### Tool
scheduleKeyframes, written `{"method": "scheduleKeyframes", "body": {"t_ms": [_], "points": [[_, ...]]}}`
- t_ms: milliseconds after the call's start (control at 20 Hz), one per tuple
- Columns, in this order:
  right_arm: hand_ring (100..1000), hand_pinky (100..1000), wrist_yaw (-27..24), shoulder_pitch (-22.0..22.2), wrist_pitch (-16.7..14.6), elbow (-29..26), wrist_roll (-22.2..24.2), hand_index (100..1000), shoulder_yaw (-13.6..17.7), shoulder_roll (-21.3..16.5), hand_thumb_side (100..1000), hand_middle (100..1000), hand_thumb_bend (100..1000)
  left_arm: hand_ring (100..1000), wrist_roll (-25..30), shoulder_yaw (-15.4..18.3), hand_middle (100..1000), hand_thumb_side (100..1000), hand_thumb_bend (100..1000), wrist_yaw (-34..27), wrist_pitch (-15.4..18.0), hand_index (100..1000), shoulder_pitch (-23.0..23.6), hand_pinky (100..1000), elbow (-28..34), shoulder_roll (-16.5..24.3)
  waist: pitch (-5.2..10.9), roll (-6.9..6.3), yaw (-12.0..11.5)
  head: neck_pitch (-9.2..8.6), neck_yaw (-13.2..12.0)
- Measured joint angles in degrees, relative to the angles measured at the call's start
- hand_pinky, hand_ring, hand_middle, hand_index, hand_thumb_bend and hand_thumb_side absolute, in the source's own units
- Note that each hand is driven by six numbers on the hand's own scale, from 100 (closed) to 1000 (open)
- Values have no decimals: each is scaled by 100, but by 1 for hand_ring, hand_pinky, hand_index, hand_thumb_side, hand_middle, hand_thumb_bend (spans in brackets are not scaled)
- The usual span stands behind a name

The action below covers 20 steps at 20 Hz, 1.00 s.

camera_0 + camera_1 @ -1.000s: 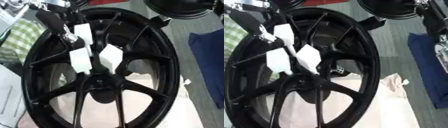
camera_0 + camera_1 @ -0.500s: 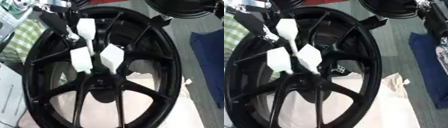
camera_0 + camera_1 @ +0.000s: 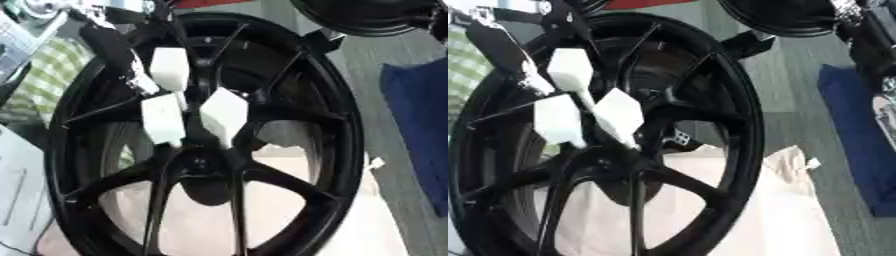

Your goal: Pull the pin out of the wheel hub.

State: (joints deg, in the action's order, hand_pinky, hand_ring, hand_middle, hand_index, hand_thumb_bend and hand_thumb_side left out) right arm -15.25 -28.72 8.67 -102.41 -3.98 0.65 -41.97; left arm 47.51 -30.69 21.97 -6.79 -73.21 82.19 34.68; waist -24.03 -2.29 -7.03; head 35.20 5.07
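A large black spoked wheel (image 3: 337,125) fills both views, with its hub (image 3: 206,162) low in the middle. My left hand (image 3: 171,70) reaches in from the upper left, a black hand with silvery parts. It is open beside the highest of three white blocks, up and left of the hub. Two white blocks stand near the hub. A third white block sits higher up. My right hand shows at the right edge of the right eye view.
The wheel lies on a pale cloth (image 3: 772,200). A dark blue cloth (image 3: 420,135) lies to the right and green checked fabric (image 3: 39,80) to the left. Another black round part (image 3: 367,17) sits at the top right. A dark arm with silver joints (image 3: 868,45) is at the right edge.
The left hand has stayed by the upper white block, and the two lower blocks are almost where they were. The pictures have shifted slightly.
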Motion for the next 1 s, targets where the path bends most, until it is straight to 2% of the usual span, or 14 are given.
{"method": "scheduleKeyframes", "body": {"t_ms": [200, 300, 550, 700, 900, 1000], "points": [[831, 902, -10, 0, 1, 0, -5, 713, 2, 35, 824, 748, 100, 797, 16, 1, 726, 401, 654, -151, 143, 820, 0, 780, -79, 0, 0, 0, 0, 0, -22], [832, 902, -17, 0, -4, 0, -13, 713, 2, 38, 825, 748, 100, 762, 44, 0, 673, 404, 624, -141, 103, 798, 0, 753, -122, 0, 0, 1, 0, 0, -27], [832, 902, -35, 1, 13, 0, -37, 713, 3, 40, 827, 748, 100, 724, 30, -2, 618, 406, 518, -124, -66, 753, 0, 722, -149, -1, -4, 20, 0, 0, -46], [832, 902, -48, 1, 15, 0, -55, 713, 3, 43, 829, 748, 100, 697, -2, -14, 583, 361, 402, -132, -150, 713, 0, 701, -166, -5, -8, 28, 0, 0, -50], [833, 903, -49, 3, 18, 1, -89, 713, 5, 47, 840, 749, 100, 669, -137, -14, 547, 287, 305, -282, -221, 671, 0, 671, -171, -37, -9, 30, 2, 0, -67], [833, 903, -49, 8, 26, 4, -100, 713, 7, 53, 846, 748, 100, 641, -261, -15, 512, 245, 295, -432, -238, 630, 0, 647, -171, -53, -9, 30, 6, 0, -78]]}}
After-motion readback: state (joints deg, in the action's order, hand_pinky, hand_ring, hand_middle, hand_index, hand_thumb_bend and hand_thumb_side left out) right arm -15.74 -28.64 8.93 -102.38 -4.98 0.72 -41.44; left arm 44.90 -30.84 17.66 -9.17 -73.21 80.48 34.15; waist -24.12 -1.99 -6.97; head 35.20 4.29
